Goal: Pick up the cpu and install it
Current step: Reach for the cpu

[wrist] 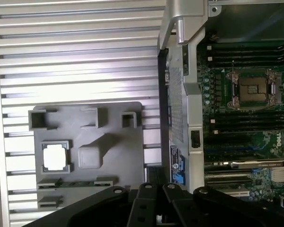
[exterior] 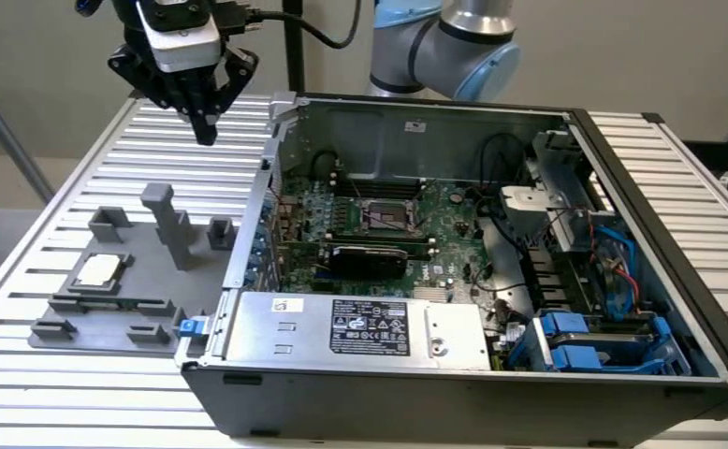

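The cpu (exterior: 98, 271) is a small silvery square chip lying in a recess of the grey fixture plate (exterior: 114, 313) on the slatted table, at the exterior view's left. It shows too in the wrist view as the cpu (wrist: 55, 157) on the fixture plate (wrist: 113, 142). My gripper (exterior: 204, 131) hangs high above the table, over the fixture's right edge and well apart from the chip. Its black fingers (exterior: 196, 103) are drawn together to a point, shut on nothing. The motherboard socket (exterior: 386, 217) sits inside the opened computer case; in the wrist view the socket (wrist: 253, 90) has its metal frame around it.
The open computer case (exterior: 663, 281) takes up the middle and the exterior view's right, its near wall (exterior: 264, 206) standing beside the fixture. Upright grey fixture blocks (exterior: 170, 224) rise from the plate. A power supply (exterior: 364, 327) lies at the case front.
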